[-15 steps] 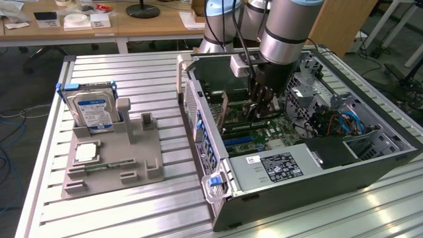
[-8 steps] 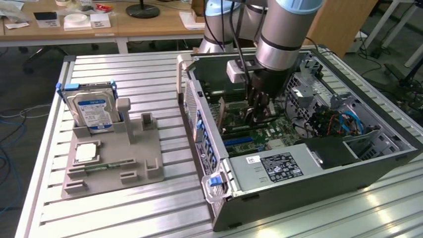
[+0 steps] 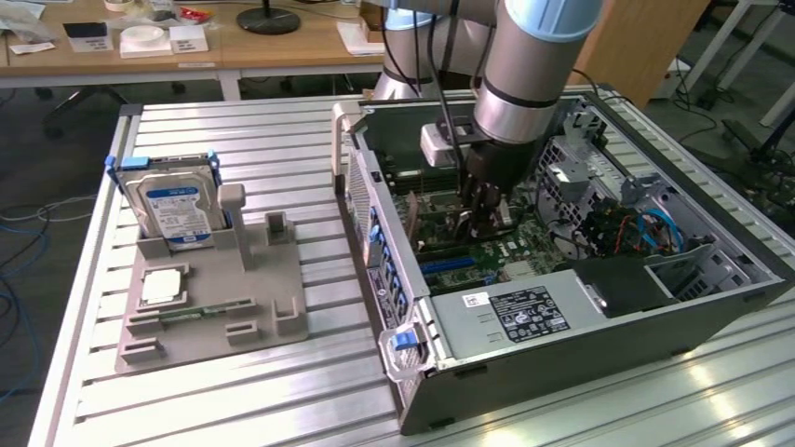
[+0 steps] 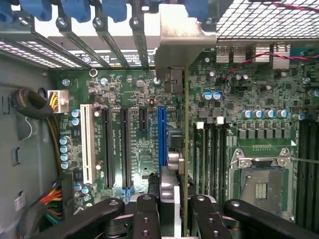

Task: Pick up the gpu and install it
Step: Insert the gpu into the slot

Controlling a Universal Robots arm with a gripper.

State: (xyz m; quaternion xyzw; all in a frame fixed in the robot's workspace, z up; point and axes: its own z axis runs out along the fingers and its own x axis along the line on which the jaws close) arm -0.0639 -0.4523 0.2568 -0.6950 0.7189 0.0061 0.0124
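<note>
Gpu (image 4: pixel 185 129) first: in the wrist view I see it edge-on, a very slim card running up from between my jaws toward the rear of the computer case (image 3: pixel 695 307), with its silvery end bracket (image 4: pixel 182 47) up against the row of slot covers. My jaws are closed on its near end, one dark finger (image 4: pixel 144 219) on either side of it. It stands upright over the motherboard (image 4: pixel 259 99), just beside the blue expansion slot (image 4: pixel 162 134) and between that slot and the memory slots; I cannot tell whether its lower edge touches the board yet. In the exterior view my gripper (image 3: pixel 485 209) is reached down inside the open case, which lies on its side on the tabletop (image 3: pixel 249 130), and the card itself is hard to make out among the cables there. Well apart from the case, toward the exterior view's left, a grey holder (image 3: pixel 211 307) carries the silver hard drive (image 3: pixel 174 209) standing upright and a small green memory stick (image 3: pixel 193 315) lying flat. I judge the pick-up done and the install step in hand: the card is held over the board but does not look seated. What that step calls for, as I read it, is the card's edge lined up squarely with its slot, the bracket meeting its opening at the rear of the case, and a straight, even push without tilting.
</note>
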